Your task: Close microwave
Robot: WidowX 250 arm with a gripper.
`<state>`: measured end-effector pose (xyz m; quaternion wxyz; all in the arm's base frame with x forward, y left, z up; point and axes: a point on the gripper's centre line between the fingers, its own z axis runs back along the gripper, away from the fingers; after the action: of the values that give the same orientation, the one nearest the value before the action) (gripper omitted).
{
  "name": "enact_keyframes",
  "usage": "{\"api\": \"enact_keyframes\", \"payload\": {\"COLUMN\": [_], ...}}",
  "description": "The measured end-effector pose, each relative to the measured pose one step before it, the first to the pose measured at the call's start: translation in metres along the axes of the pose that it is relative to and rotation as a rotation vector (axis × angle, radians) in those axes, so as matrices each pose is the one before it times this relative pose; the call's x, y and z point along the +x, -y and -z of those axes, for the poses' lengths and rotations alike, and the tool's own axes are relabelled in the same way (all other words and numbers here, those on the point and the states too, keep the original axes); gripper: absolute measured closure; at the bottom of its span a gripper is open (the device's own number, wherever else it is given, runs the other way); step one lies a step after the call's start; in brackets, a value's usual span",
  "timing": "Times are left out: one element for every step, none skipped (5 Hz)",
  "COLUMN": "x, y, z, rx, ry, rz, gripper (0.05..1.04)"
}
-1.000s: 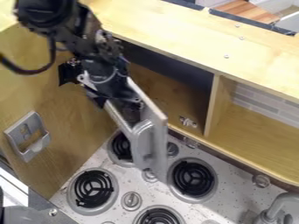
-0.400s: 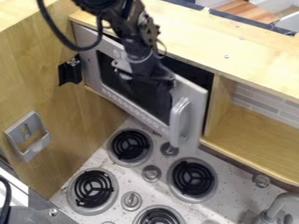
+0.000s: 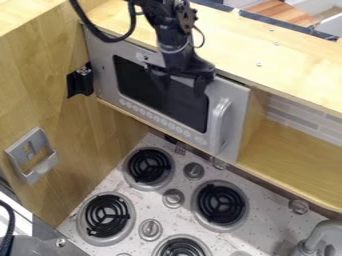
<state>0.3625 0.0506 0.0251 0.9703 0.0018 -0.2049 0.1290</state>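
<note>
Looks nearly done, with the microwave door [image 3: 163, 97] almost flush in its opening, above the stove [image 3: 230, 239]. Seems to need, at most, a light final push. Cannot tell opening or grip of the tool [image 3: 180, 82] in front of the door's upper part.

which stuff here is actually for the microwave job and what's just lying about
For the job:
- microwave door
- door handle
- gripper, in front of the door

Just around:
- stove burners
- stove knobs
- faucet, lower right
- metal holder on the wooden side panel
</note>
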Motion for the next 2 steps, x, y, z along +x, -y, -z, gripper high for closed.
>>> {"api": "enact_keyframes", "payload": {"x": [0.00023,-0.00085], "y": [0.00147,0.00021], "z": [0.00478,0.00198], "rx": [-0.0010,0.0029], "ry": [-0.0343,-0.0120], "rz": [-0.0419,-0.0158], "gripper": [0.085,0.085]}}
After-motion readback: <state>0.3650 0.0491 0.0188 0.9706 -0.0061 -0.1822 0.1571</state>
